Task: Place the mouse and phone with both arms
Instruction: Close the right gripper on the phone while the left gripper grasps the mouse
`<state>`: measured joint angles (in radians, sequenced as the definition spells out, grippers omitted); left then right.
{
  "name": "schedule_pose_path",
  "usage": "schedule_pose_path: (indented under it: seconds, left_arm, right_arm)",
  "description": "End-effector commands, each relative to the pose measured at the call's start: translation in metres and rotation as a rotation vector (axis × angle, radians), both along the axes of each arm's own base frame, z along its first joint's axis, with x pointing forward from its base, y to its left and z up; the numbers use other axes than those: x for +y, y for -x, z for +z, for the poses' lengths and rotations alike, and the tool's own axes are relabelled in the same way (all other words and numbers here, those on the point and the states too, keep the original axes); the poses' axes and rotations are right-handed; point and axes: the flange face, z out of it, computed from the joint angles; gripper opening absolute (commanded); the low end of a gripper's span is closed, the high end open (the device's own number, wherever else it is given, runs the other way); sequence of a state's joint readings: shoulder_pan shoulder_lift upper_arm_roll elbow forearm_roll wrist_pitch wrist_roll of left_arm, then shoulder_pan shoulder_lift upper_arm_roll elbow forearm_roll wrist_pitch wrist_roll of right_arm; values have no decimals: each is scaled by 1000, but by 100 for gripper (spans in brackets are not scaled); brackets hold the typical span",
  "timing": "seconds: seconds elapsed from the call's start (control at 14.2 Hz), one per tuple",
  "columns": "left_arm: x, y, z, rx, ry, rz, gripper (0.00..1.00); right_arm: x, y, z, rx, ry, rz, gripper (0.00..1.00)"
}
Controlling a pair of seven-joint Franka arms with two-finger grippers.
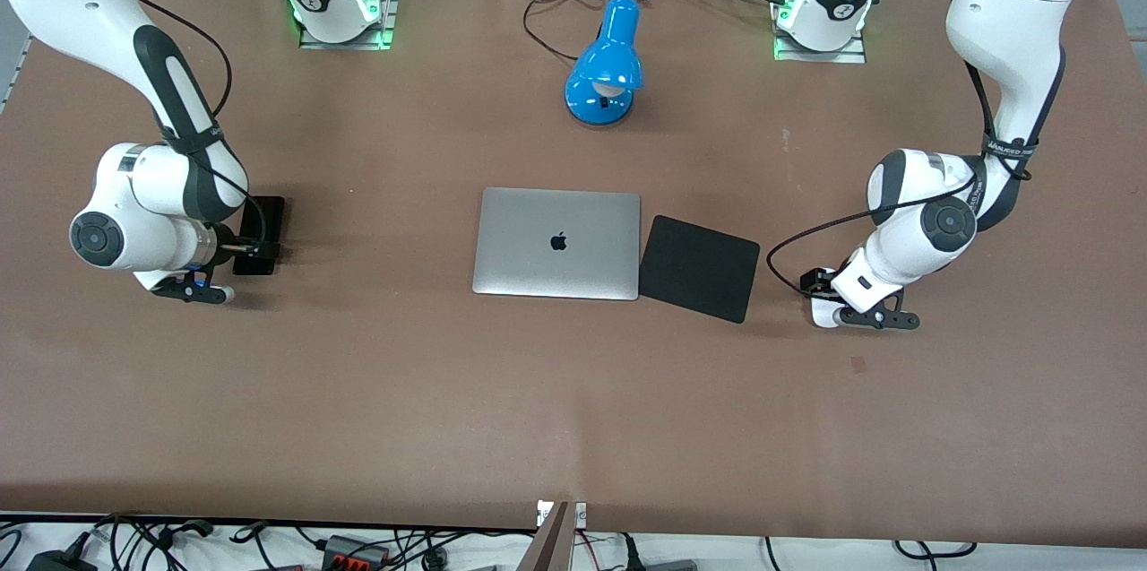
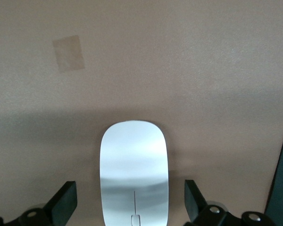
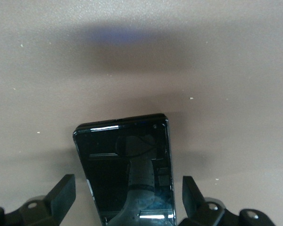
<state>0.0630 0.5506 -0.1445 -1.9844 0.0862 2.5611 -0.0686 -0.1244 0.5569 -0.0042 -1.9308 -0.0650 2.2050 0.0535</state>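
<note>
The white oval mouse (image 2: 133,172) lies on the brown table near the left arm's end, beside the black mouse pad. My left gripper (image 2: 130,202) is low over it and open, with a finger (image 2: 65,203) on each side and a gap to the mouse on both. In the front view the left gripper (image 1: 829,298) covers most of the mouse (image 1: 821,313). The black phone (image 3: 127,165) lies flat near the right arm's end. My right gripper (image 3: 127,193) is open and straddles it, its fingers (image 3: 62,194) clear of the phone's edges. In the front view the phone (image 1: 268,214) sticks out from under the right gripper (image 1: 252,255).
A closed silver laptop (image 1: 556,241) lies mid-table with the black mouse pad (image 1: 699,267) beside it, toward the left arm's end; the pad's edge shows in the left wrist view (image 2: 282,181). A blue desk lamp (image 1: 606,64) with its cable lies farther from the front camera.
</note>
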Motion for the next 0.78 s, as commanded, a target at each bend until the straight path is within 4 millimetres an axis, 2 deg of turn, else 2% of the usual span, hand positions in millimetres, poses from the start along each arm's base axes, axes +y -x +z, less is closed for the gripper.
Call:
schedule_pose_path:
  seconds: [0.0, 0.21, 0.42, 0.71]
  left_arm:
    - [1, 2, -6, -30, -9, -24, 100]
    - [-3, 9, -12, -57, -3, -33, 100]
    - [-3, 8, -11, -59, -3, -33, 97]
    - [-1, 9, -11, -56, -4, -37, 76]
  right_arm:
    - [3, 5, -3, 4, 14, -8, 100]
    - [3, 8, -13, 24, 11, -10, 100]
    - [5, 8, -13, 26, 9, -5, 100]
    - [5, 11, -15, 38, 7, 1, 100]
